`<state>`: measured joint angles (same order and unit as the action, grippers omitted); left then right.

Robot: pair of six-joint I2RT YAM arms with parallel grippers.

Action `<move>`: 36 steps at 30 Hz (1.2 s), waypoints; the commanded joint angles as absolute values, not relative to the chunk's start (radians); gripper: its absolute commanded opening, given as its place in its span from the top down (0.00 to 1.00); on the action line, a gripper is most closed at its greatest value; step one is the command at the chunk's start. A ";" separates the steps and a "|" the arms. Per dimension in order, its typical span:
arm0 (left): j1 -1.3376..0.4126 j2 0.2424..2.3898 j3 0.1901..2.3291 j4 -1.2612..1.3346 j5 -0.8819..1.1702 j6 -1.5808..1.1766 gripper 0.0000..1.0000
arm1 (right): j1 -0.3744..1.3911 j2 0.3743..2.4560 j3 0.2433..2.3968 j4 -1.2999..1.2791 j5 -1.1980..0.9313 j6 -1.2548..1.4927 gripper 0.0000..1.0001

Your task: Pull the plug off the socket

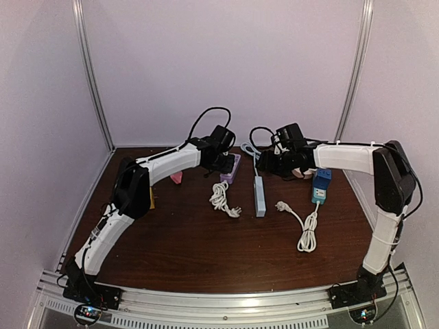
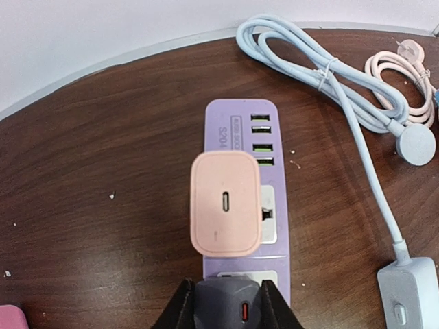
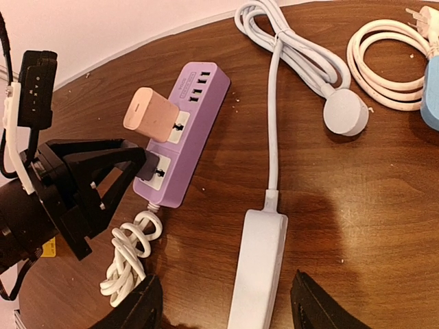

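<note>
A purple power strip [image 2: 241, 113] lies on the brown table, also in the top view [image 1: 231, 169] and the right wrist view [image 3: 206, 92]. A pink charger [image 2: 225, 203] is plugged into its middle socket. A dark grey plug [image 2: 226, 306] with a red port sits at the near socket. My left gripper [image 2: 226, 310] is shut on that grey plug, one finger [image 2: 180, 310] on each side. I cannot tell if the plug is fully seated. My right gripper [image 3: 223, 305] is open and empty above a white power strip [image 3: 257, 274].
A coiled white cord [image 3: 127, 257] trails from the purple strip's end. The white strip's pale cable ends in a round plug [image 2: 416, 145]. A blue power strip [image 1: 321, 184] with a coiled cord [image 1: 306, 231] lies to the right. A pink object [image 1: 176, 177] lies left of my left gripper.
</note>
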<state>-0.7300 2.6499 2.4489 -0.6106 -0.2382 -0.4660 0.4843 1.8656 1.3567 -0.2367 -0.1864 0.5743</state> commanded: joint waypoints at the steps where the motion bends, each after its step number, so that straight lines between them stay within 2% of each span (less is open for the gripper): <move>1: -0.718 2.626 2.415 -0.620 -0.200 -0.464 0.92 | 0.481 1.912 1.424 -0.233 -0.234 0.583 0.35; 6: -0.710 2.483 2.224 -0.595 -0.178 -0.506 0.97 | 0.495 1.966 1.481 -0.206 -0.294 0.615 0.35; 15: -0.682 2.193 1.713 -0.406 -0.032 -0.718 0.97 | 0.565 2.114 1.618 -0.188 -0.374 0.678 0.35; 22: -0.652 2.082 1.441 -0.170 0.152 -0.912 0.97 | 0.614 2.162 1.614 -0.151 -0.422 0.717 0.34; 27: -0.633 2.062 1.343 -0.032 0.254 -0.991 0.97 | 0.630 2.182 1.594 -0.122 -0.459 0.729 0.34; 36: -0.633 2.056 1.293 0.060 0.297 -1.022 0.97 | 0.633 2.199 1.570 -0.107 -0.468 0.741 0.34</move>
<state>-0.6231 2.0644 1.3266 0.0082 0.2218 -0.9798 0.6308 2.1788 1.5829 -0.1383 -0.4507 0.7307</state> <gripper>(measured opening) 0.277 0.661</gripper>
